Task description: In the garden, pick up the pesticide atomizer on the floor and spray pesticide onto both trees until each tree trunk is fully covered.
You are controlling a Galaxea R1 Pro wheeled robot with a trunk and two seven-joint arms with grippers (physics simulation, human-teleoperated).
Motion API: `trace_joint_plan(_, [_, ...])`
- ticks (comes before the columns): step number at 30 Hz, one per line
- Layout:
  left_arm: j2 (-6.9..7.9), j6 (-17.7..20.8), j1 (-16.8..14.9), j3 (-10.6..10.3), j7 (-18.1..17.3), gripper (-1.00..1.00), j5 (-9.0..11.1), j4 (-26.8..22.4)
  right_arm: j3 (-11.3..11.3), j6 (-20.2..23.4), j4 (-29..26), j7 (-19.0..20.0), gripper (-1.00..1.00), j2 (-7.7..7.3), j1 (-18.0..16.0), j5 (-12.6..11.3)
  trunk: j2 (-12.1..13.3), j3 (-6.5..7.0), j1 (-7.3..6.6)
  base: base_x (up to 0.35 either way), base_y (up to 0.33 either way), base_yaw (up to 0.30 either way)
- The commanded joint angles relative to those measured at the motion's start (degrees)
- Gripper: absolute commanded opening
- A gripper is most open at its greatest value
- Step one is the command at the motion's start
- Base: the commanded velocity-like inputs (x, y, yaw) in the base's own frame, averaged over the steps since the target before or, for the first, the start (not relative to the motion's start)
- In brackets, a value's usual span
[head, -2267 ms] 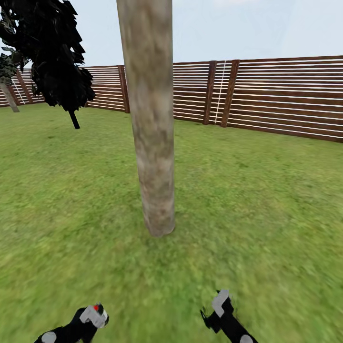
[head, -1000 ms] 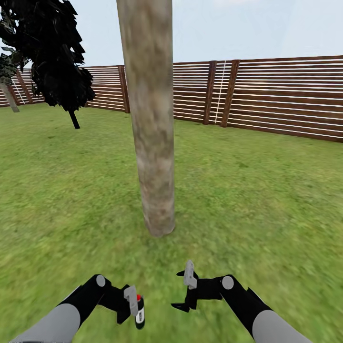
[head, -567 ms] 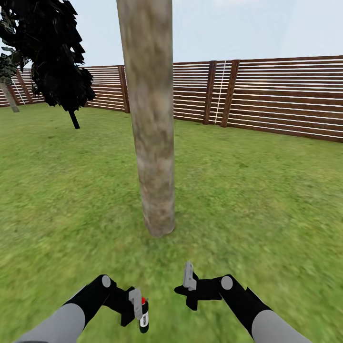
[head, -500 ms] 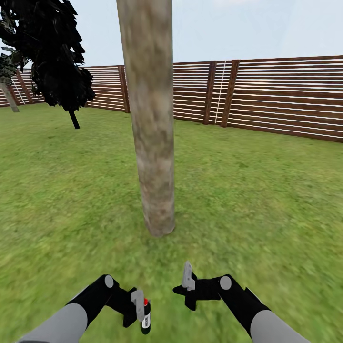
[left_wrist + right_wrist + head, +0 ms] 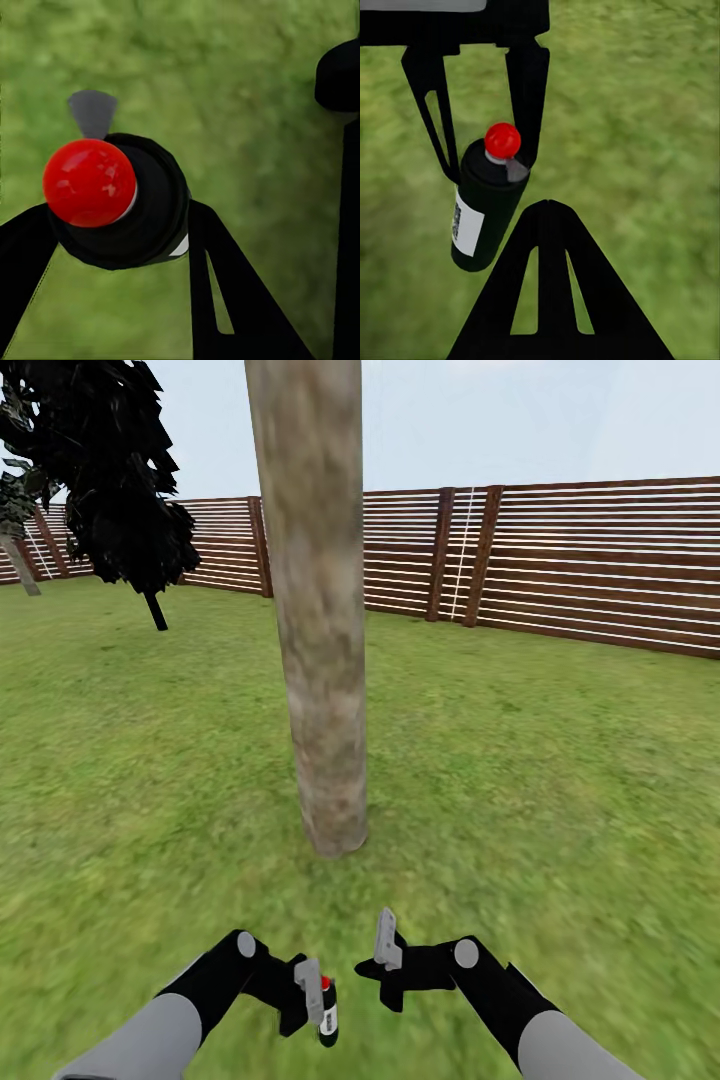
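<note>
A thick tree trunk (image 5: 320, 660) of mottled grey-brown bark rises from the grass floor (image 5: 560, 800) straight ahead. My left gripper (image 5: 322, 1015) is shut on the pesticide atomizer (image 5: 327, 1012), a small black can with a red top and a white label, held upright low over the grass short of the trunk. In the left wrist view its red top (image 5: 90, 182) sits between the black fingers (image 5: 225, 300). The right wrist view shows the atomizer (image 5: 487, 206) hanging just ahead of my right gripper (image 5: 547, 206). My right gripper (image 5: 364, 969) is shut on nothing, close beside the atomizer.
A brown slatted fence (image 5: 580, 560) rings the lawn behind the trunk. A dark narrow tree (image 5: 120, 480) stands at the back left, with a pale leaning trunk (image 5: 20, 565) at the far left edge. Open grass lies on both sides of the trunk.
Both arms have risen from the picture's bottom edge. My left gripper has carried the atomizer rightwards toward the middle. My right gripper has shut and drifted slightly left.
</note>
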Motion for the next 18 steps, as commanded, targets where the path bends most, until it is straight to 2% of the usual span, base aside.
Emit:
trace_joint_plan(1, [-0.22,-0.6,-0.01,0.09,-0.02,-1.0,-0.5,-0.5,-0.06,-0.3,-0.05,0.0,-1.0,0.01,-0.02,0.5,-0.02,-0.05,-0.01,0.0,0.0,0.0])
trace_joint_plan(18, [-2.47,-0.69,0.07,0.47,0.0,-1.0,-0.26,-1.49,-0.08,-0.36,0.04,0.0,-1.0,0.02,-0.02,0.5,-0.02,-0.05,-0.01,0.0,0.0,0.0])
